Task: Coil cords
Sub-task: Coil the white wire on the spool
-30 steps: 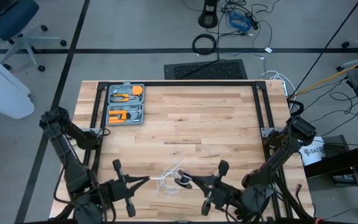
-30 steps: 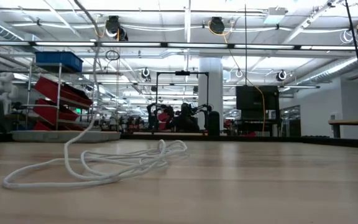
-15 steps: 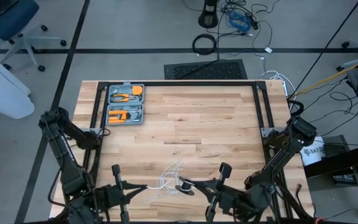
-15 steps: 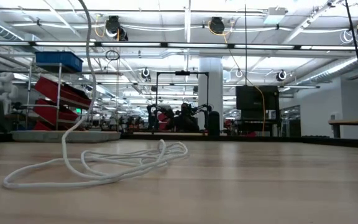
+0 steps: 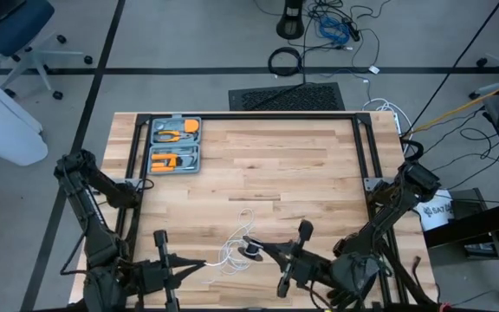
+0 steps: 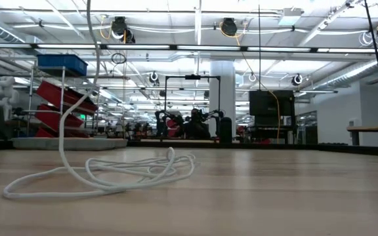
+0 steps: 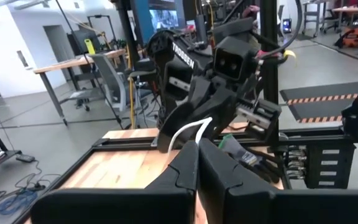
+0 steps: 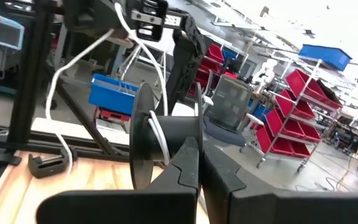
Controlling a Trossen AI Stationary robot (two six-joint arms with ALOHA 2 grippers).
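Note:
The thin white cord (image 5: 235, 245) lies in loose loops near the table's front middle; in the low view its pile (image 6: 120, 172) rests on the wood and one strand (image 6: 77, 105) rises out of frame. My left gripper (image 5: 203, 263) is shut on a cord strand to the left of the loops. My right gripper (image 5: 258, 249) is shut on the small black-and-silver reel (image 5: 251, 251), just to the right of the loops. The cord runs from the reel (image 8: 146, 140) up to the left gripper (image 8: 118, 14). My left gripper pinches a short bend of the white cord (image 7: 194, 132) between its two fingertips, which lie about level and point toward the table's right. The bend sticks out past the tips, clear of the table. My right gripper pinches the reel at its dark hub (image 8: 174, 140), fingers about level and pointing toward the table's left. The round flange (image 8: 143, 143) stands on edge just past the fingertips. A turn of cord (image 8: 160, 144) lies around the hub, and the reel is off the table.
A grey tool case (image 5: 175, 144) with orange tools sits at the far left of the table. Black frame rails (image 5: 364, 147) run along the far edge and both sides. Bare wood (image 5: 284, 165) lies between the case and the cord.
My left gripper has drawn back toward the table's near edge with its cord strand. In the low view the rising strand now stands steeper and nearer the pile's left, while the loops on the wood stay put. My right gripper has shifted slightly toward the table's left with the reel.

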